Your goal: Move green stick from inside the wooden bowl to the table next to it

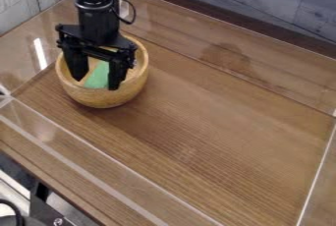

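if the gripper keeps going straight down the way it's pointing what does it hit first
Most likely the green stick lying inside the wooden bowl. The open gripper points down with its fingers either side of the stick; depth is hard to judge.

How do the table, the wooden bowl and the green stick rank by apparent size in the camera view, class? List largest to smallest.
1. table, filling most of the view
2. wooden bowl
3. green stick, partly hidden by the gripper fingers, yet clearly smallest
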You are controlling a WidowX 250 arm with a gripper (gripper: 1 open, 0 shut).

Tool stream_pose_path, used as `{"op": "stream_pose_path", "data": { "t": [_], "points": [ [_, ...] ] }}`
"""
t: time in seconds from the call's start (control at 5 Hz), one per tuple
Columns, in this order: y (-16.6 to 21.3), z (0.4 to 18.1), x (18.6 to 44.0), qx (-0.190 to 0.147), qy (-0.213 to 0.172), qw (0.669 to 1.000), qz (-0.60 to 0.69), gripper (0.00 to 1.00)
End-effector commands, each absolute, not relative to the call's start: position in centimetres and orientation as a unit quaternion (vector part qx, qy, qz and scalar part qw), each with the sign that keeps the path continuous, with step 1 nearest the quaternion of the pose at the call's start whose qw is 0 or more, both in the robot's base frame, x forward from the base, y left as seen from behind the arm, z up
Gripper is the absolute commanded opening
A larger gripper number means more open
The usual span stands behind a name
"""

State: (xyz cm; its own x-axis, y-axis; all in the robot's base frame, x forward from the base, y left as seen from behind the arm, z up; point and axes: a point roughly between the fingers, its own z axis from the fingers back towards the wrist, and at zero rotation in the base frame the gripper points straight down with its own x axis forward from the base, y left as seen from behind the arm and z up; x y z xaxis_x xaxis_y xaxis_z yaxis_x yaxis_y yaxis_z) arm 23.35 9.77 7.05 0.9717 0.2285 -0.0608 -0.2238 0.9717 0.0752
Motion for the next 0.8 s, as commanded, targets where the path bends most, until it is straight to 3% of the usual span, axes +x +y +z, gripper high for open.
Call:
{"op": "stream_pose_path", "data": {
  "t": [0.0, 0.6],
  "points": [
    [10.21, 8.21, 24.51, 0.044, 0.009, 0.992, 0.119, 1.00],
    [10.17, 8.35, 24.55, 0.047, 0.010, 0.992, 0.121, 1.00]
  ]
}}
